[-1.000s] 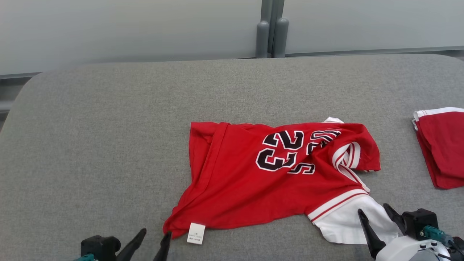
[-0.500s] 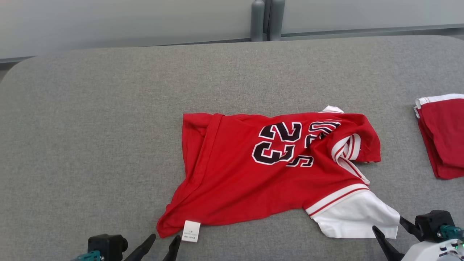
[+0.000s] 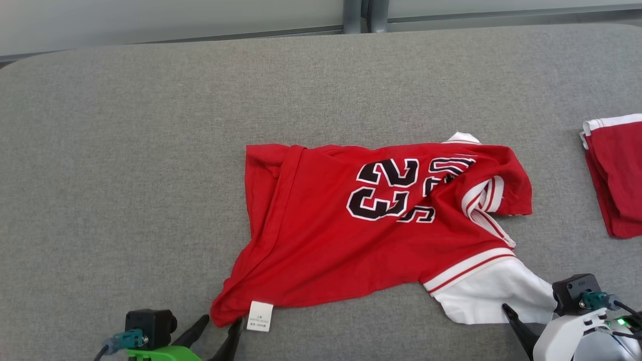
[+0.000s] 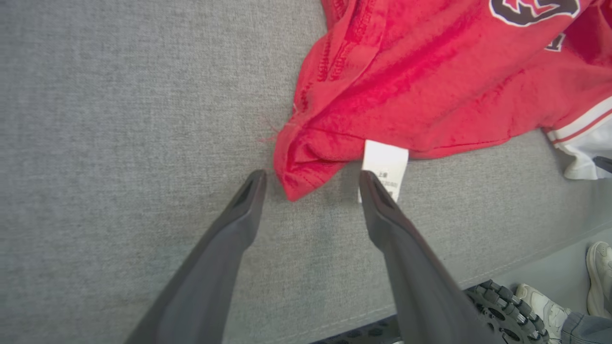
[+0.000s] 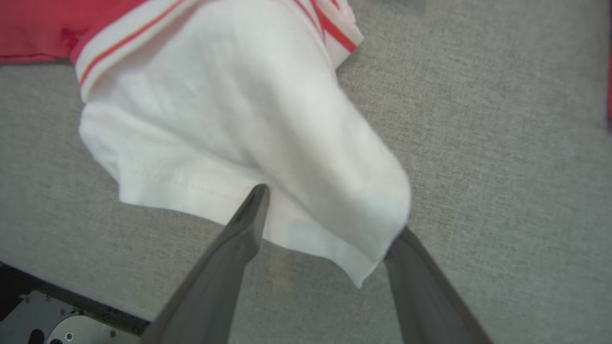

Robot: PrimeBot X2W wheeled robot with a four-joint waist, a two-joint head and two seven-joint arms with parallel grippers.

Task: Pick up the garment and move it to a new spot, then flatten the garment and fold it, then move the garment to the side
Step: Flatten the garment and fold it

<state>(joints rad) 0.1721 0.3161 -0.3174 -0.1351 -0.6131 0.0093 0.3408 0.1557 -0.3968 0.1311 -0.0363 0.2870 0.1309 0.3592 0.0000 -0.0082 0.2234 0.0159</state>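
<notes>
Red garment lies crumpled; our left claw and right claw stand wide at its near edge. Closing shallow, we may catch only the label.

**Both grippers spread wide at the near edge**

The left gripper sits at the table's near edge, left of the middle. Its two dark fingers are spread wide and point away from the robot. The right gripper stands at the same edge, toward the right corner. Its jaws are equally wide, and the white wrist is angled in behind them.
</notes>
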